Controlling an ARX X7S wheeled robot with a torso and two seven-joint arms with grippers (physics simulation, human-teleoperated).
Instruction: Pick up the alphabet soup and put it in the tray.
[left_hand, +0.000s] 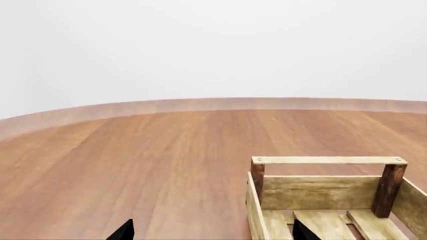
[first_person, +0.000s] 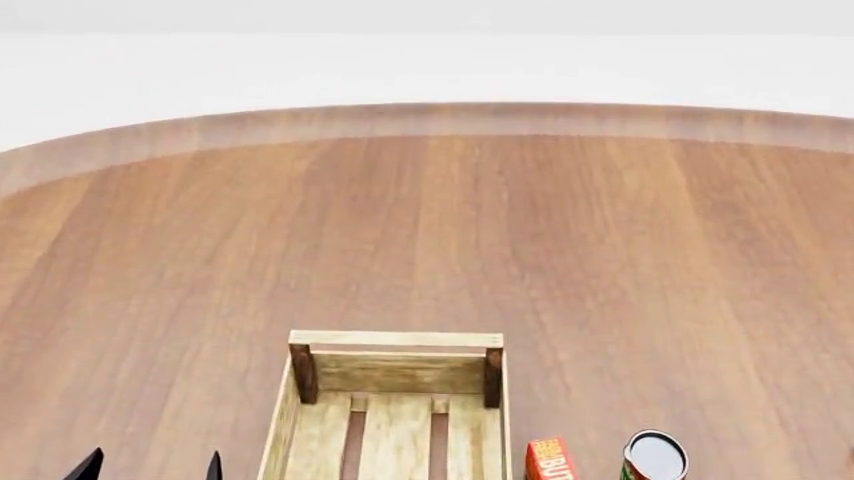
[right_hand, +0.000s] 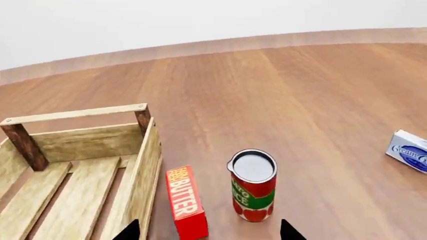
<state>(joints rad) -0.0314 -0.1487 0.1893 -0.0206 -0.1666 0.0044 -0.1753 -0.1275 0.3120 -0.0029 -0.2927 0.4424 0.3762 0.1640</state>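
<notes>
The alphabet soup can is out of view in every frame. The tray (first_person: 396, 372) is a light-wood slatted crate with darker corner posts near the table's front; it also shows in the left wrist view (left_hand: 320, 192) and the right wrist view (right_hand: 87, 145). My left gripper (left_hand: 210, 232) is open and empty, hovering over the table left of the tray; its tips show in the head view (first_person: 150, 468). My right gripper (right_hand: 208, 232) is open and empty, above the table just right of the tray.
A slim red and green can (right_hand: 253, 186) stands right of the tray, also in the head view (first_person: 654, 458). A red butter box (right_hand: 185, 200) lies between can and tray. A blue-and-white cream cheese box (right_hand: 408, 150) lies farther right. The round wooden table (first_person: 427, 230) stretches beyond.
</notes>
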